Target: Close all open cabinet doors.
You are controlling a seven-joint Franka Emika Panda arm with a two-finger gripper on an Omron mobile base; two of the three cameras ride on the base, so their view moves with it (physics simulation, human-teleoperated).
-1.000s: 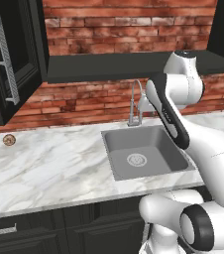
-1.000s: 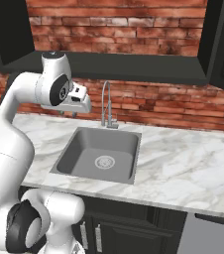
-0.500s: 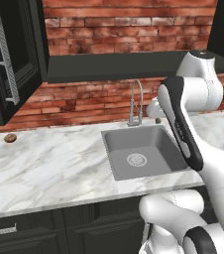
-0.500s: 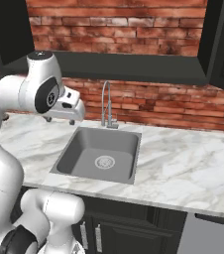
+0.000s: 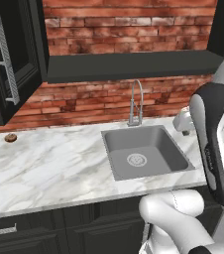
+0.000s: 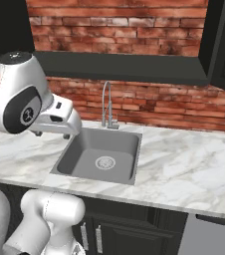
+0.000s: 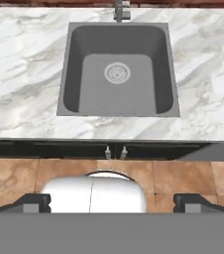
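My jaws [image 7: 112, 201] look straight down on the sink [image 7: 118, 69], their two tips spread wide with nothing between them. The open cabinet door [image 5: 16, 59] hangs up and well to the left of the sink, above the marble surface [image 5: 54, 166], swung out from the wall; its long axis is vertical. It is matte black, with a recessed panel and a long flat silver bar handle [image 5: 5, 60] running upright. In my judgement, the coming move is a long swing up and leftward.
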